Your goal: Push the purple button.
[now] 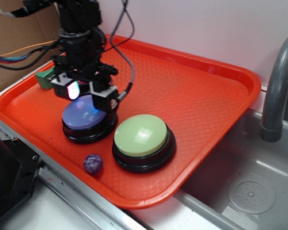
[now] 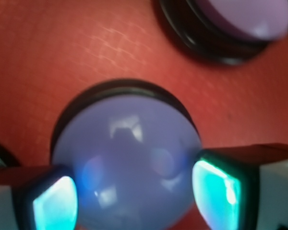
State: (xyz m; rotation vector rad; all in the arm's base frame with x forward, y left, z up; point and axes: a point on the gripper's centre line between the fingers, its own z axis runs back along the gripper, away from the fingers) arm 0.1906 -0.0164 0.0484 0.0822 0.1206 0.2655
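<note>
The purple button (image 1: 84, 115) is a periwinkle dome on a black base, at the front left of the orange tray (image 1: 206, 96). It fills the middle of the wrist view (image 2: 125, 153). My gripper (image 1: 89, 96) is right over its dome, low and close to it. The gripper (image 2: 134, 196) is open, with a glowing fingertip on each side of the dome and nothing held. Whether the fingers touch the dome I cannot tell.
A green-topped button (image 1: 143, 135) stands just right of the purple one, with a small purple marbled ball (image 1: 93, 163) in front. A pale pink-lilac button (image 2: 249, 19) shows in the wrist view. A green block (image 1: 44, 79) lies behind the arm. A sink (image 1: 249, 191) and faucet (image 1: 278, 86) are at the right.
</note>
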